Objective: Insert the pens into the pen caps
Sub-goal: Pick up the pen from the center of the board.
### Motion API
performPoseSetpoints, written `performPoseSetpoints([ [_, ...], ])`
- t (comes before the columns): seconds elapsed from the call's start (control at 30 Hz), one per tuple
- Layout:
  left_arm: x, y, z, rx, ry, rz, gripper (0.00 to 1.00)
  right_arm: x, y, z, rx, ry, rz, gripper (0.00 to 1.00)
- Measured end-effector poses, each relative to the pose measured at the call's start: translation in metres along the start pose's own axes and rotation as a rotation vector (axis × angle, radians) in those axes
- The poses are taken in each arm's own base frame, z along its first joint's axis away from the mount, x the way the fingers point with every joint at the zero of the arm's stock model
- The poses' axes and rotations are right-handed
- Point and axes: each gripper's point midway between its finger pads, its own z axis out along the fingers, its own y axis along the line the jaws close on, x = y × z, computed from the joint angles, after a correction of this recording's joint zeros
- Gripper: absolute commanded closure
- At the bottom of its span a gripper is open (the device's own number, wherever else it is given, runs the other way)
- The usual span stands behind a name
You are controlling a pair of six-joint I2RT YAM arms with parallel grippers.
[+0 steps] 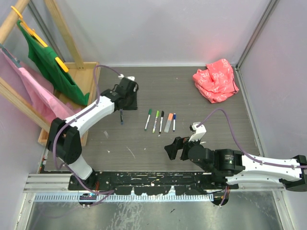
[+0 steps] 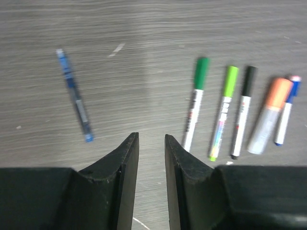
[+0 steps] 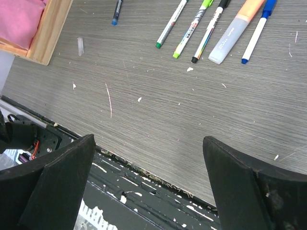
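Left claw (image 2: 151,139) narrowly apart, empty; right claw (image 3: 148,141) wide apart; pens (image 3: 170,26) cropped above.

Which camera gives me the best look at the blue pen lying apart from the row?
Left wrist: the blue pen shows whole and close, its full length in frame. Top external shows it only as a small dark sliver. Right wrist catches just one end at the frame's top edge.

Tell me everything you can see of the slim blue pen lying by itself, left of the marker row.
The slim blue pen has a translucent, plastic-looking barrel, a pale end and a solid blue tip. It lies flat and slanted on the grey wood-grain table, apart from the five-marker row; nothing touches it.
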Motion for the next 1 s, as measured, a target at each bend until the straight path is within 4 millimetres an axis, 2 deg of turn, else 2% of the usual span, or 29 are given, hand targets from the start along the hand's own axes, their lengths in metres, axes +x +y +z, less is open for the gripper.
performPoseSetpoints([
  [0.07,-0.002,0.028,0.002,-0.044,0.002,-0.046,0.7,0.0,0.0,0.0,0.001,0.0,0.0,0.01],
  [0.13,0.005,0.051,0.008,-0.087,0.025,-0.078,0.69,0.001,-0.001,0.0,0.003,0.001,0.001,0.01],
  [0.27,0.022,0.081,0.019,-0.146,0.076,-0.116,0.67,0.003,-0.003,0.0,0.009,0.006,0.006,0.01],
  [0.67,0.041,0.105,0.054,-0.19,0.153,-0.136,0.67,0.005,-0.009,-0.001,0.032,0.013,0.018,0.01],
  [1.0,0.052,0.121,0.072,-0.208,0.189,-0.157,0.69,0.006,-0.009,0.0,0.036,0.015,0.02,0.01],
])
